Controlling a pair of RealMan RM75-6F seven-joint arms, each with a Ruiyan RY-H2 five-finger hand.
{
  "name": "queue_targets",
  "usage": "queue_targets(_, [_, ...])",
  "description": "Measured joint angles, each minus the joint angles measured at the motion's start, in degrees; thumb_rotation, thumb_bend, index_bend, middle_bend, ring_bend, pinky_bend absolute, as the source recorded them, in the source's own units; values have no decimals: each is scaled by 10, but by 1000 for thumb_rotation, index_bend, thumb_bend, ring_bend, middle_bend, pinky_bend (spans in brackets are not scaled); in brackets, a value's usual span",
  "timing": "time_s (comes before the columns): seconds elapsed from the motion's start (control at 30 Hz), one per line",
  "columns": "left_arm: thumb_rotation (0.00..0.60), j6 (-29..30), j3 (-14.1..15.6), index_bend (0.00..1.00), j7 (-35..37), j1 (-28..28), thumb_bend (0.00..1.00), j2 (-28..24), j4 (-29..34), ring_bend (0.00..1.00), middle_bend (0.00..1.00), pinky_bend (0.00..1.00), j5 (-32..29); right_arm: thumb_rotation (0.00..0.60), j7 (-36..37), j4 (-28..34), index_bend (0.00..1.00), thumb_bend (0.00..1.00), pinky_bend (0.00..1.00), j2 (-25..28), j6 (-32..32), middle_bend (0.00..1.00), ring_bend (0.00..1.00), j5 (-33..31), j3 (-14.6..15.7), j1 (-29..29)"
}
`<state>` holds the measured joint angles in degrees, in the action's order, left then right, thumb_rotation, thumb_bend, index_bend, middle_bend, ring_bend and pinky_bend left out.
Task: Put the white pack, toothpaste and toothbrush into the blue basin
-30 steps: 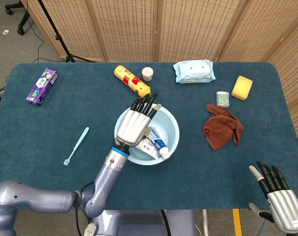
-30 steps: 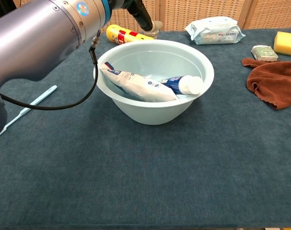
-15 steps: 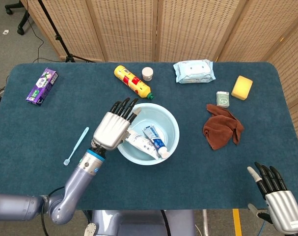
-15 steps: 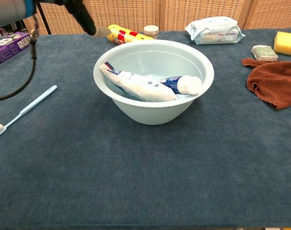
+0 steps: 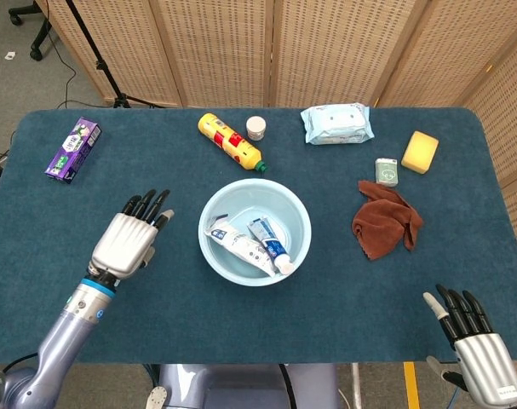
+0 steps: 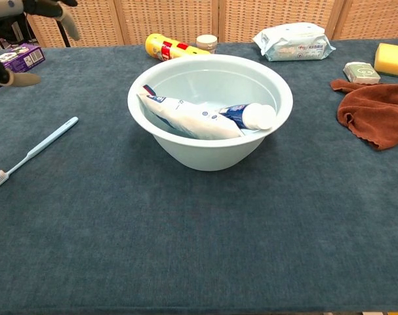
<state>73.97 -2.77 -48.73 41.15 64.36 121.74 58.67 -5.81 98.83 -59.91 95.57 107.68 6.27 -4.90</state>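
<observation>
The light blue basin [image 5: 214, 260] [image 6: 212, 151] stands mid-table. Inside it lies the toothpaste [image 5: 271, 244] [image 6: 248, 116], blue and white with a white cap, beside a white tube [image 6: 185, 117]. The white pack [image 5: 336, 123] [image 6: 294, 41] rests at the back of the table. The pale blue toothbrush [image 6: 33, 151] lies on the cloth left of the basin; in the head view my left hand hides it. My left hand [image 5: 132, 239] hovers over it, empty, with fingers spread; its fingertips [image 6: 66, 18] show at the chest view's top left. My right hand [image 5: 471, 341] is empty at the near right edge.
A yellow bottle [image 5: 229, 141] and a small jar [image 5: 255, 128] stand behind the basin. A purple box [image 5: 72, 149] lies far left. A brown cloth [image 5: 384, 220], a small green pack [image 5: 387, 171] and a yellow sponge [image 5: 421, 152] are at the right.
My left hand has drawn back from over the basin and moved left, now over the toothbrush. The right hand stayed in place at the table's edge.
</observation>
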Motion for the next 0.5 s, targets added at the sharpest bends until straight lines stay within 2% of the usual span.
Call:
queue_targets(0.27, [600, -6, 22, 313, 59, -35, 324, -24, -38, 0, 0, 160, 15, 600, -11, 0, 60, 105, 0, -4, -5, 0, 0, 6, 3, 0])
queue_targets(0.5, [600, -14, 29, 351, 69, -52, 331, -17, -80, 0, 0, 160, 16, 600, -12, 0, 59, 105, 0, -6, -7, 0, 0, 3, 1, 0])
